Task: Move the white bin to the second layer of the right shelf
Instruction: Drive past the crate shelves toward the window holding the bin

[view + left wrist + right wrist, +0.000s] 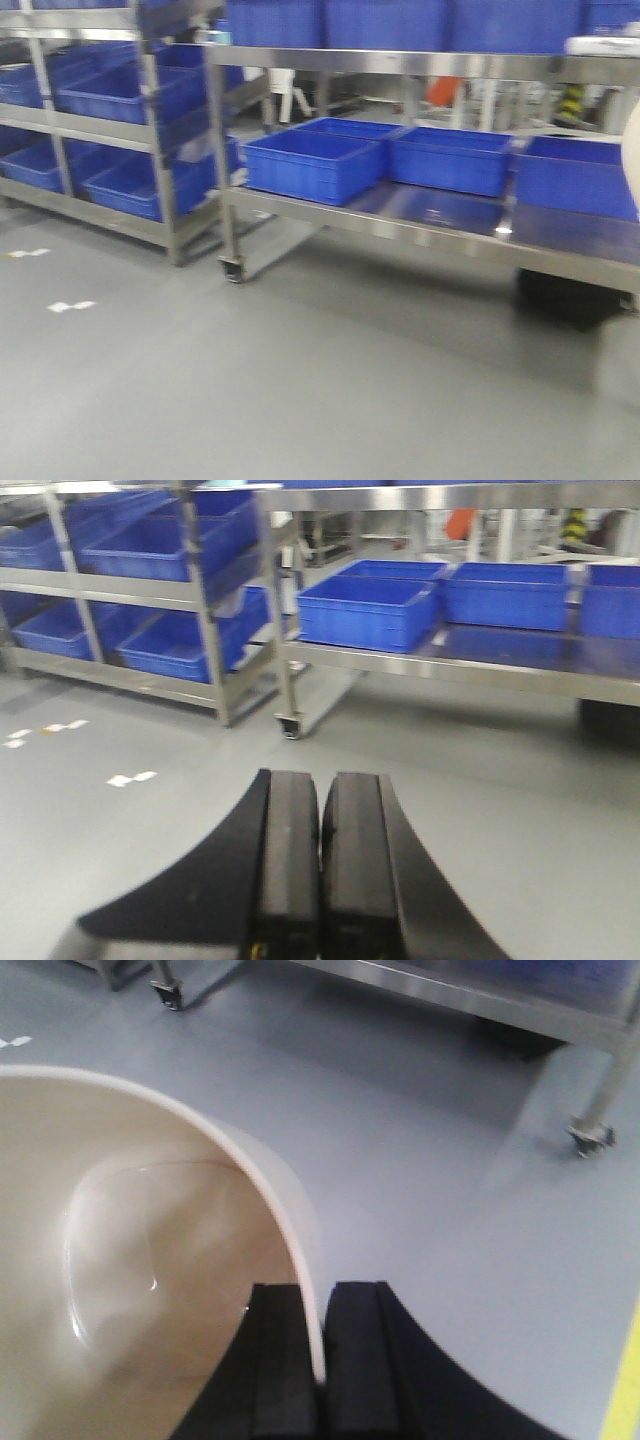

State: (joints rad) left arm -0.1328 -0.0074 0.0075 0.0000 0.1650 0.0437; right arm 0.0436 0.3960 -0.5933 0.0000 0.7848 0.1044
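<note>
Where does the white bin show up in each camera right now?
Front view: the white bin is a pale sliver at the right edge.
Left wrist: not in it.
Right wrist: the white bin fills the left half, its rim pinched in the right claw.
Shared landmark: the rack caster, probably the top-left one in the right wrist view.

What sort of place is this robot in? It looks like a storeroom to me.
Probably a factory or warehouse storage area: wheeled stainless-steel racks hold rows of blue plastic crates, and the smooth grey floor carries white tape marks. The right hand pinches the white bin by its rim.
</note>
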